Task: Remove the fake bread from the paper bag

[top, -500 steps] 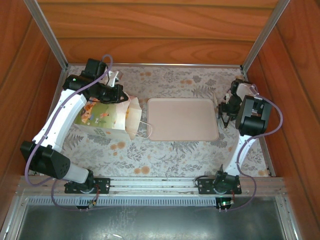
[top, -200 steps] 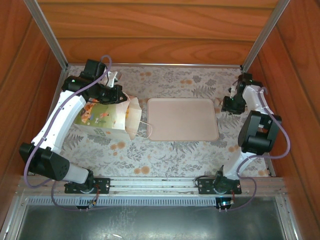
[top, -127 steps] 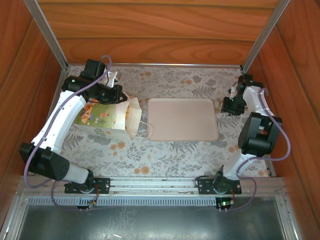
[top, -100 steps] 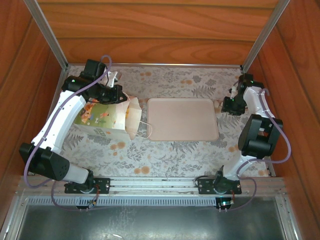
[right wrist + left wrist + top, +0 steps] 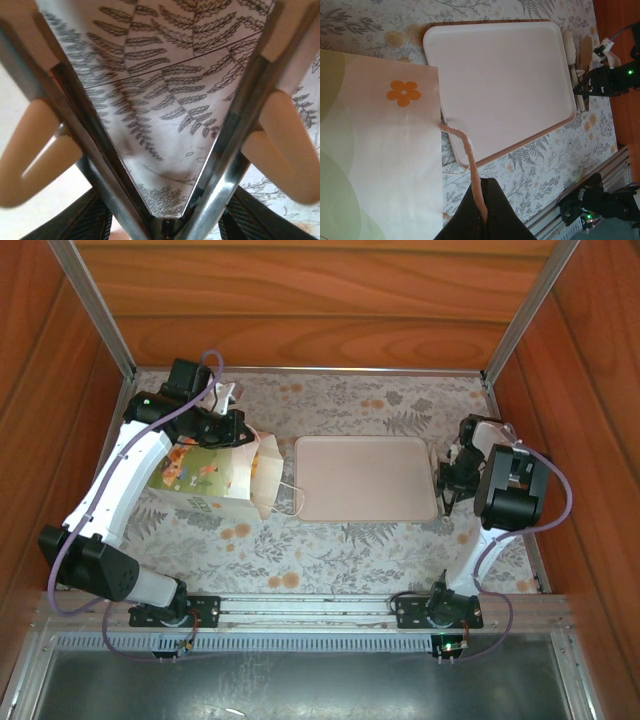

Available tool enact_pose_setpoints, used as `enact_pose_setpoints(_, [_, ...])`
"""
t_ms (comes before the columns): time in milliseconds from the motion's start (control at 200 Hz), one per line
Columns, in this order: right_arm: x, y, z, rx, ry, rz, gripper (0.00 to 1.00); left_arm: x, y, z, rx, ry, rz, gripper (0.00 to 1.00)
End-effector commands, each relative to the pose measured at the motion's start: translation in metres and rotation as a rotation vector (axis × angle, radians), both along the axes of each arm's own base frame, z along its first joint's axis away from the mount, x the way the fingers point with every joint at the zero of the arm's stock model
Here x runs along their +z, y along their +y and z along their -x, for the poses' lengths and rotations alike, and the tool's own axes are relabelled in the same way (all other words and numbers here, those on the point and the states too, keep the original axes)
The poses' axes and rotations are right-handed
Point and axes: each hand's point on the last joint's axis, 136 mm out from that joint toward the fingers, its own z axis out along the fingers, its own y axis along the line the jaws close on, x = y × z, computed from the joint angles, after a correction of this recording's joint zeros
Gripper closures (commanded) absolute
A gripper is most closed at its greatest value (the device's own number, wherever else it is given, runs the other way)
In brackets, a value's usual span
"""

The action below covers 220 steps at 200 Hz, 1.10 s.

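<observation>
Beside the smooth flat pink tray (image 5: 365, 478), the right gripper (image 5: 160, 150) hangs with fingers (image 5: 285, 145) apart, holding a pair of tongs. Farther left, the left gripper (image 5: 482, 197) pinches the thin cord handle (image 5: 465, 145) of the cream paper bag (image 5: 200, 480) lying on its side. The fake bread is hidden, probably inside; reaching in comes next.

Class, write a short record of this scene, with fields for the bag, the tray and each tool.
bag: on the cloth, printed face up, mouth toward the tray
tray: flat on the cloth, right of the bag, nothing on it
left tool: shut on the bag's handle
right tool: part open, holding tongs, by the tray's right edge
stage: no bread set out yet
</observation>
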Motion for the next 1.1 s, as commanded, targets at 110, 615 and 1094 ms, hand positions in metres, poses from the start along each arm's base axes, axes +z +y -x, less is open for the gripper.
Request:
enact_pose_setpoints(110, [-0.008,-0.016,-0.004,0.003,0.009,0.065,0.44,0.01,-0.002,0.0,-0.016,-0.032,0.017,0.95])
enact_pose_setpoints(615, [-0.022,-0.013,-0.02,-0.004,0.001,0.006,0.26,0.003,-0.003,0.001,-0.022,-0.011,0.016,0.95])
enact_pose_setpoints(1094, [-0.03,-0.003,-0.031,0.027,-0.035,-0.061,0.37,0.0,-0.004,0.002,-0.025,-0.005,0.016,0.95])
